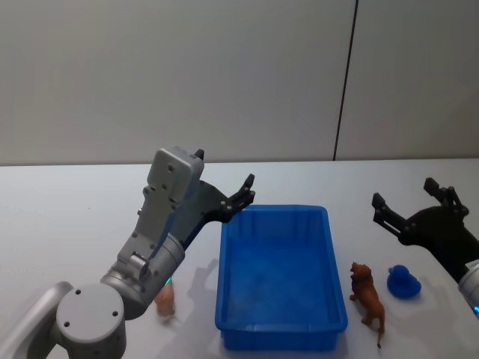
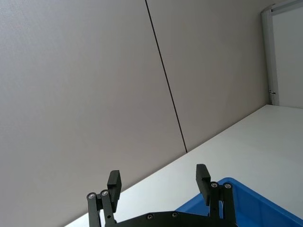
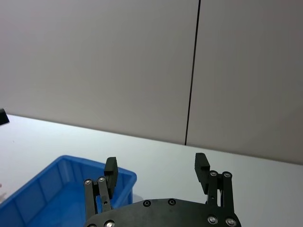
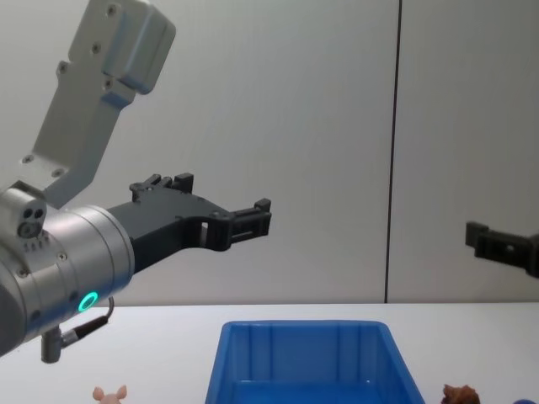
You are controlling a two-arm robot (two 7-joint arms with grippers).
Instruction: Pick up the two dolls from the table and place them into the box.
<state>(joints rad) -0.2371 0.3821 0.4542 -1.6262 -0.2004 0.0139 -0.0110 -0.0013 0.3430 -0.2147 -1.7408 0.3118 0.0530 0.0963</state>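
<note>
The pale pink doll [image 1: 165,301] stands on the white table [image 1: 60,224] left of the blue box [image 1: 329,262], partly hidden behind my left arm; its ears also show in the chest view [image 4: 109,393]. The brown doll [image 1: 368,295] stands just right of the box. Inside, the box looks empty. My left gripper [image 1: 224,170] is open and empty, raised above the box's far left corner [image 2: 255,203]. My right gripper [image 1: 403,192] is open and empty too, raised to the right of the box, beyond the brown doll.
A small blue toy duck [image 1: 403,283] sits on the table right of the brown doll, under my right arm. A grey wall with a dark vertical seam [image 1: 344,82] stands behind the table.
</note>
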